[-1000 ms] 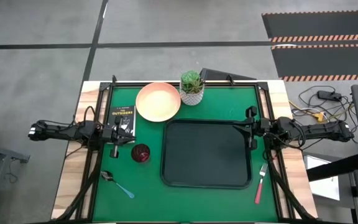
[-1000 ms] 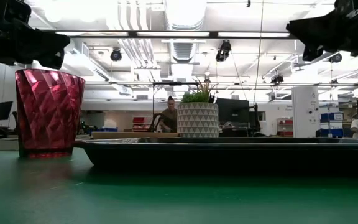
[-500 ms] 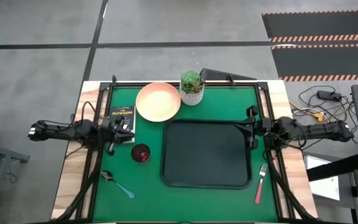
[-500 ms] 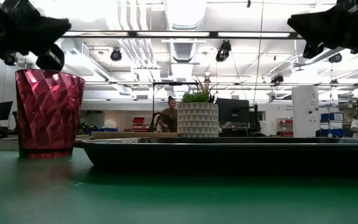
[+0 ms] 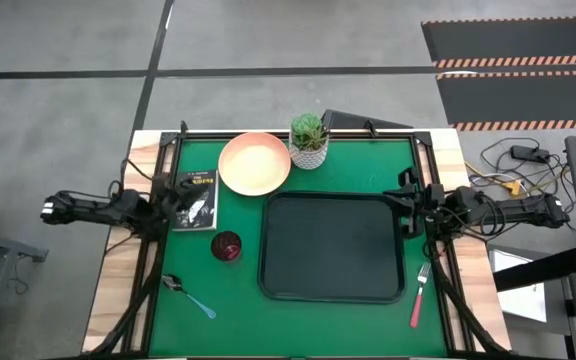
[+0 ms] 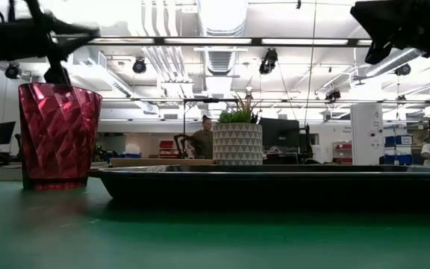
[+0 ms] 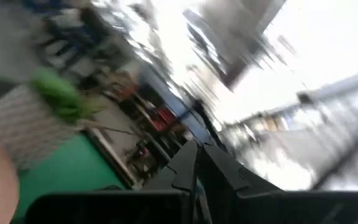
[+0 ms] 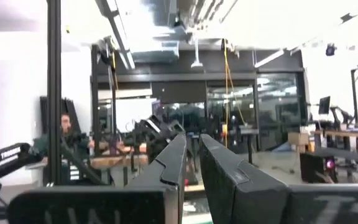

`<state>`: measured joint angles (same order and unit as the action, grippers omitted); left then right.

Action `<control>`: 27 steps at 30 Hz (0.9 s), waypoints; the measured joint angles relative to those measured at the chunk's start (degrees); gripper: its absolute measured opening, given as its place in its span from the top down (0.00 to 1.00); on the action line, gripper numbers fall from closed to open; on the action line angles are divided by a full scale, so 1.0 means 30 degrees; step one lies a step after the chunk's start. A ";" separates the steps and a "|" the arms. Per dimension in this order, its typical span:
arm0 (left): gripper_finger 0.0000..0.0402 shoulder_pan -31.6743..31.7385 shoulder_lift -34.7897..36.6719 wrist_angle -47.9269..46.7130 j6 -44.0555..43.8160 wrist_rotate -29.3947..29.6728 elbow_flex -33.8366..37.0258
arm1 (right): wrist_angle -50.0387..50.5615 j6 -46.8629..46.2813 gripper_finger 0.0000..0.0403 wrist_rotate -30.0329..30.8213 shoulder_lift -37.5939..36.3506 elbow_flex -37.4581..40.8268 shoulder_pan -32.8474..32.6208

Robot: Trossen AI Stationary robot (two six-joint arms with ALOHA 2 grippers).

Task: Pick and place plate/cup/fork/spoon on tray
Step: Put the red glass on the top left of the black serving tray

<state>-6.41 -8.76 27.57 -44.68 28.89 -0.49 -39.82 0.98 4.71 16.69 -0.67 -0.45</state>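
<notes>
The peach-pink plate (image 5: pixel 254 163) lies on the green table at the far side. The dark red cup (image 5: pixel 226 245) stands upright left of the black tray (image 5: pixel 333 247); it also shows in the low view (image 6: pixel 58 134). The blue-handled spoon (image 5: pixel 192 298) lies near the front left. The red-handled fork (image 5: pixel 419 295) lies right of the tray. My left gripper (image 5: pixel 200 207) is shut and empty, above the black book, left of and beyond the cup. My right gripper (image 5: pixel 406 205) is shut and empty, above the tray's right rim.
A small black book (image 5: pixel 196 192) lies under my left gripper. A white pot with a green plant (image 5: pixel 309 140) stands beside the plate at the far edge. A black frame runs along the table's left, right and far edges. A person shows in the room beyond the table (image 6: pixel 202 138).
My left gripper has risen and moved toward the table's far edge, away from the cup, and has turned about as it went. The cup, plate, fork and spoon have kept their places.
</notes>
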 joint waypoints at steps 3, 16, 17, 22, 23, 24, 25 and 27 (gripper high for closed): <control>0.99 -0.0015 -0.0870 0.0318 -0.1903 0.0251 -0.0006 | -0.0122 0.0169 0.91 -0.0006 0.0000 -0.0002 0.0000; 0.99 -0.0031 -0.6527 0.4584 0.1123 -0.2343 -0.3708 | 0.0046 -0.0305 0.91 -0.0028 0.0000 -0.0006 0.0000; 0.99 -0.0031 -0.6900 0.4743 0.1547 -0.2889 -0.4164 | 0.0043 -0.0389 0.91 -0.0028 0.0000 0.0001 0.0000; 0.99 -0.0031 -0.8857 0.3673 0.1364 -0.3976 -0.6393 | 0.0106 -0.0360 0.91 -0.0042 0.0000 0.0001 0.0000; 0.99 -0.0031 -0.9222 0.2893 0.0903 -0.4044 -0.6857 | 0.0184 -0.0360 0.91 -0.0042 0.0000 -0.0006 0.0000; 0.99 -0.0031 -0.9584 0.1936 0.0393 -0.4075 -0.7337 | 0.0221 -0.0367 0.91 -0.0042 0.0000 0.0001 0.0000; 0.99 -0.0031 -0.9951 0.0561 -0.0330 -0.4089 -0.7840 | 0.0256 -0.0419 0.91 -0.0048 0.0000 0.0001 0.0000; 0.99 -0.0034 -1.0740 -0.2933 -0.2382 -0.4196 -0.9033 | 0.0269 -0.0526 0.91 -0.0050 0.0000 -0.0003 0.0000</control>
<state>-6.51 -40.98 18.77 -51.82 16.31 -27.59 -39.01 -0.60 4.56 16.69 -0.68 -0.45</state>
